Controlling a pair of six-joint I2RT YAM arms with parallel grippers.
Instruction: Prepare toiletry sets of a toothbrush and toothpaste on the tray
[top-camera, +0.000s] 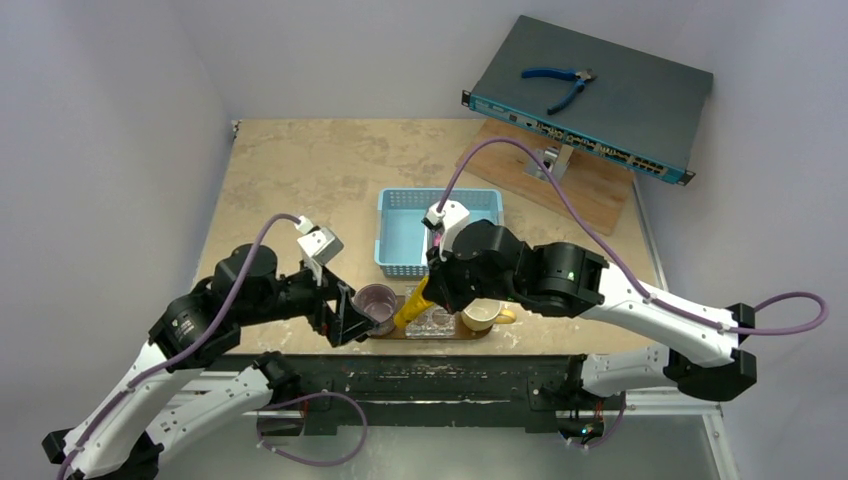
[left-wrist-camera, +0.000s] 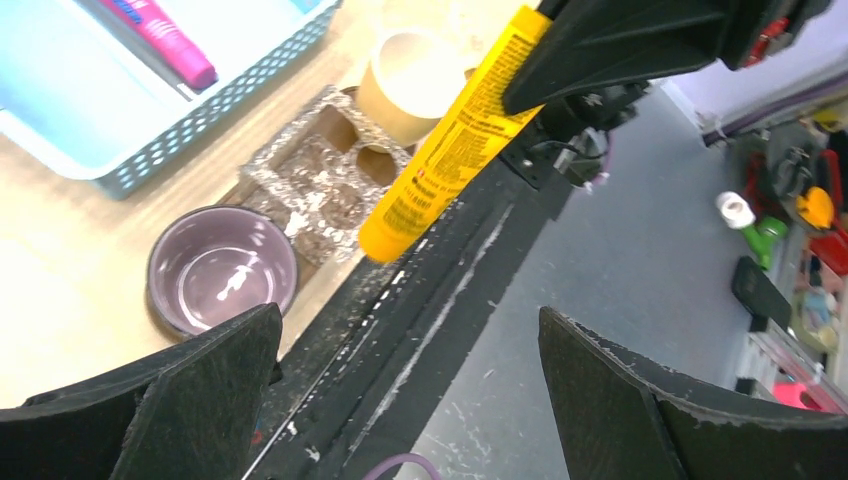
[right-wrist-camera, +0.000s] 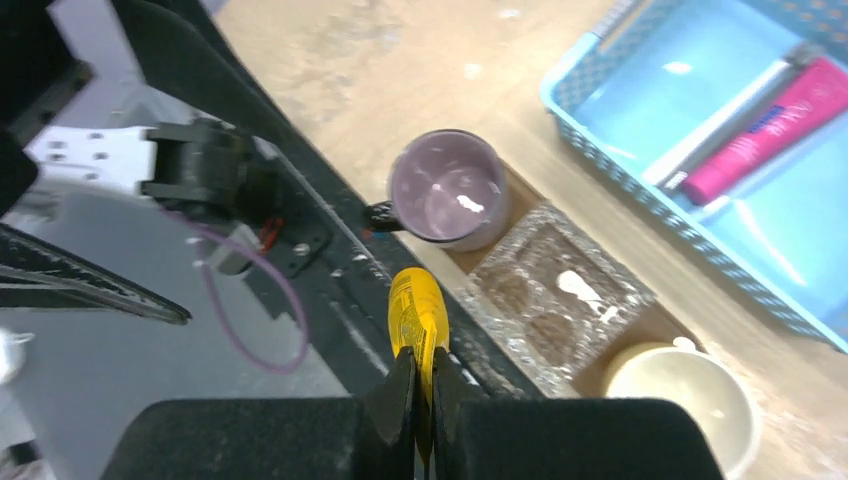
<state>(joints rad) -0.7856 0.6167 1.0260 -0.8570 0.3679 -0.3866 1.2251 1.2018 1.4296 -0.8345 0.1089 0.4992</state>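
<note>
the right gripper (right-wrist-camera: 415, 378) is pinched tight on the yellow tube (right-wrist-camera: 418, 312), gripping one end so that the rest juts out past its fingertips. the tube's long axis runs on a slant, from the gripper down and toward the near-left, and its free rounded end points down at the tray (right-wrist-camera: 648, 322), between the purple cup and the speckled holder. that end is probably the cap, though the wrist view is too soft to be sure. so the tube hangs over the tray. the speckled holder (right-wrist-camera: 555, 298) lies just below it and a little right, with the purple cup (right-wrist-camera: 447, 187) and the cream cup (right-wrist-camera: 680, 402) at the holder's two ends. a move down onto the tray would, i judge, swing the tube's axis along the tray. the left gripper (left-wrist-camera: 408, 330) is spread wide with nothing in it, near the purple cup. the pink tube (right-wrist-camera: 770, 122) and a pale brush (right-wrist-camera: 735, 95) lie in the blue basket (right-wrist-camera: 590, 150), on the tray's far side.
</note>
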